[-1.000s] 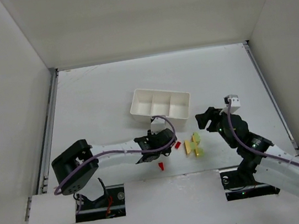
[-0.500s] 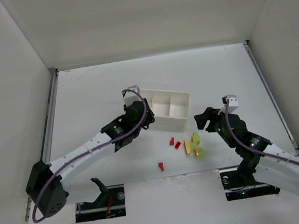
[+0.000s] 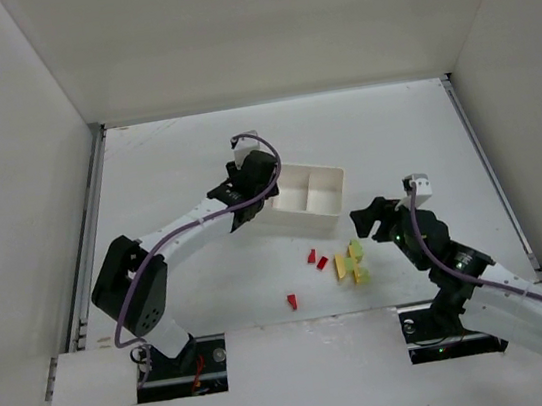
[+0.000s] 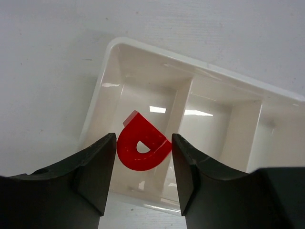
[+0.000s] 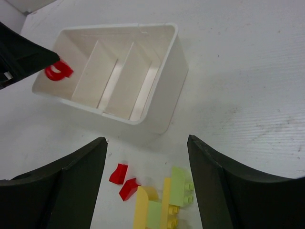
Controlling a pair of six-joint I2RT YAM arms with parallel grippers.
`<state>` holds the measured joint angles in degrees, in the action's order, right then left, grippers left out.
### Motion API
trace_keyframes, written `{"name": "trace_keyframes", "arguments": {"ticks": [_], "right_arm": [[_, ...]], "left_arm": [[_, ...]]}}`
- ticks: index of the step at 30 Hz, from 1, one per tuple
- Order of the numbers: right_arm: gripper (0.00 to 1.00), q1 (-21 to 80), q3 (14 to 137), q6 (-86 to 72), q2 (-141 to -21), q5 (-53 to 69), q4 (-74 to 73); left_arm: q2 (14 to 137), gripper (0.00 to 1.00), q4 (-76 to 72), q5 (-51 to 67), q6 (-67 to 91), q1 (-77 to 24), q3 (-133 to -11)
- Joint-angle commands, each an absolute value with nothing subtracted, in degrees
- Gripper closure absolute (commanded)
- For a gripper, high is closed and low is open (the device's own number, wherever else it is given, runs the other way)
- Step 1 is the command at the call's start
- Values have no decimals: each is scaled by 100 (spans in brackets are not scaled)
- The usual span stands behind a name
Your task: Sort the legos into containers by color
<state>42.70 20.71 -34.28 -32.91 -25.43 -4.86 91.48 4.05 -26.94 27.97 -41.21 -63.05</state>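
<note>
Left wrist cam: left gripper (image 4: 143, 143) has its two black fingers (image 4: 95, 162) closed in on a red arch-shaped plastic lego brick (image 4: 143, 163), pinched at both sides, flat face twd the cam. Brick hangs over the small white three-compartment plastic tray (image 4: 157, 51), above the end compartment on the left of this view, approx. by the first divider. It looks clear of the tray floor, but can't tell for sure.

Top external cam: left arm (image 3: 188, 225) stretches to the tray's left end and covers that end.

Right wrist cam: right gripper (image 5: 146, 143) is spread wide w/ nothing btwn its fingers, above the white table (image 3: 166, 177) just beside the tray's near right corner, not touching it. Under it lie two small red bricks (image 5: 124, 181) side by side. Just right of them is a cluster of yellow-orange and pale green bricks (image 5: 164, 205), touching one another. A lone red brick (image 3: 292, 302) lies nearer the arm bases, well apart from the tray.
</note>
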Motion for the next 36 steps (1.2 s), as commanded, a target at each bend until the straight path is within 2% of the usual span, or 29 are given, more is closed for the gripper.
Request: {"name": "trace_keyframes", "arguments": {"ticks": [1, 3, 5, 7, 10, 12, 15, 16, 18, 22, 25, 29, 36], "right_arm": [[25, 4442, 2109, -3384, -3217, -2522, -167], [26, 4609, 2197, -3366, -3278, -2522, -219], [34, 4872, 2328, -3340, -3401, -2505, -281], [46, 5284, 2478, -3436, -3603, -2496, -395], [73, 5926, 2636, -3892, -3998, -2522, -649], [80, 6313, 2733, -4357, -4357, -2540, -930], [80, 6832, 2979, -4859, -5139, -2557, -1308], [75, 6912, 3066, -4973, -5394, -2584, -1405], [57, 6965, 3199, -5115, -5816, -2654, -1476], [42, 6843, 3445, -5299, -6485, -2759, -1389], [41, 6667, 3542, -5431, -6837, -2795, -1327], [48, 6412, 3612, -5554, -7197, -2830, -1327], [51, 6113, 3762, -5502, -7567, -2927, -1354]], "left_arm": [[8887, 50, 132, -2804, 2610, -4187, -6531], [8658, 46, 62, -2804, 2593, -4249, -6443], [8351, 45, 44, -2778, 2593, -4319, -6329], [8009, 43, 79, -2769, 2601, -4398, -6153], [7324, 48, 210, -2742, 2698, -4548, -5654], [6928, 52, 394, -2733, 2803, -4697, -5319], [6269, 57, 851, -2733, 3075, -5048, -4687], [6101, 58, 1018, -2751, 3233, -5197, -4511], [5855, 58, 1352, -2812, 3689, -5531, -4185], [5582, 58, 1705, -2927, 4454, -6138, -3596], [5432, 57, 1732, -2883, 4815, -6384, -3218], [5379, 55, 1653, -2664, 5062, -6639, -2971], [5800, 52, 1372, -2408, 5176, -7404, -2944]]}}
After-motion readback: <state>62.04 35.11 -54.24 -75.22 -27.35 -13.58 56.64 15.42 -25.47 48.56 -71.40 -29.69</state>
